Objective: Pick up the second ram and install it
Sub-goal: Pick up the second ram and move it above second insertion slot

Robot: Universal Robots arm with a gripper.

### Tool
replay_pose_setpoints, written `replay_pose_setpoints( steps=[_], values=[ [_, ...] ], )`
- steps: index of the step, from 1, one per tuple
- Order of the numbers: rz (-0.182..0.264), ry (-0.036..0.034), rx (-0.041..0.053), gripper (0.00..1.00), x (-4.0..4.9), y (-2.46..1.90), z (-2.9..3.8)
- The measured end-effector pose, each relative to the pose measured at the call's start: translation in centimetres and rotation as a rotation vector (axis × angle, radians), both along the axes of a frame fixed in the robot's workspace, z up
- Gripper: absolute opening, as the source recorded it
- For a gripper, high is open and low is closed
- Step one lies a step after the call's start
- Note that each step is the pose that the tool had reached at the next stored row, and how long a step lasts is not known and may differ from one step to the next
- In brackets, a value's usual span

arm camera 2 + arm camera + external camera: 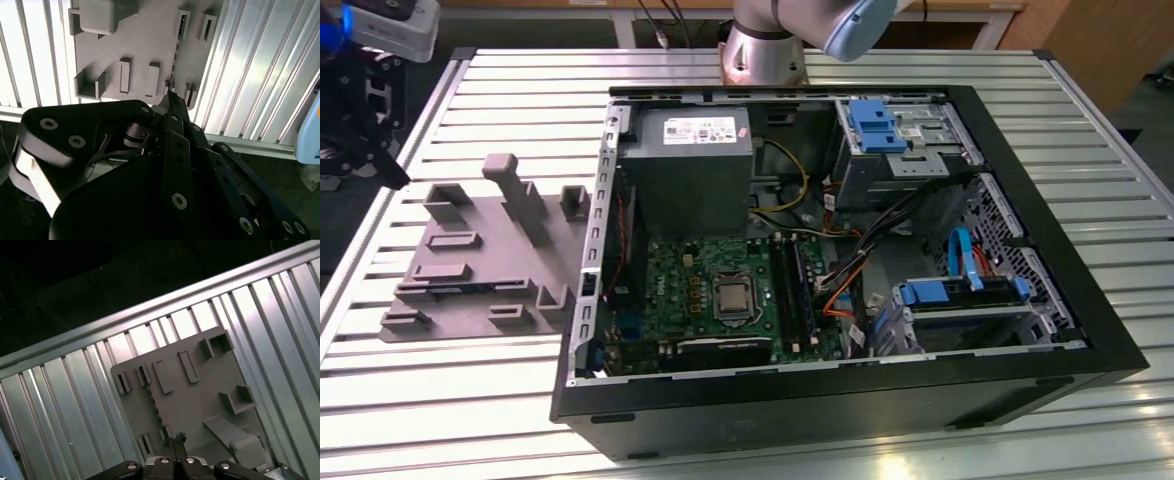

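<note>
- We see the holder plate [480, 260] lying on the slatted table [440, 400], towards the exterior view's left.
- Just beside it, on the exterior view's right, the open computer case [854, 410] rests on the same table.
- Inside the case, the motherboard [670, 290] lies flat on the side nearest the plate, with the power supply [687, 165] behind it.
- The memory sockets [790, 285] sit on the board, right of the processor socket [731, 297].
- The drive cages [894, 135] line the case's right side.
- The arm's base [765, 50] stands behind the case.
- In both wrist views the gripper [172, 97] [173, 440] hangs over the plate.
</note>
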State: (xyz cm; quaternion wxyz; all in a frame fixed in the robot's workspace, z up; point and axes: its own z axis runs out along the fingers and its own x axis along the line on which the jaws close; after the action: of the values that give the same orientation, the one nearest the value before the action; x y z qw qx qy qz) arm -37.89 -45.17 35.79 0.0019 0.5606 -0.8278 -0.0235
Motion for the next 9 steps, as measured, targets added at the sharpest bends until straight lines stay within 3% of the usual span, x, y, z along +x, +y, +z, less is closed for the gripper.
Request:
replay_pose_setpoints(
  steps=[3,9],
  values=[
    [0.046,0.0001,0.0000,0.11,0.00,0.00,-0.04],
    [0.051,-0.0001,0.0001,0.11,0.00,-0.04,-0.05]
  ],
)
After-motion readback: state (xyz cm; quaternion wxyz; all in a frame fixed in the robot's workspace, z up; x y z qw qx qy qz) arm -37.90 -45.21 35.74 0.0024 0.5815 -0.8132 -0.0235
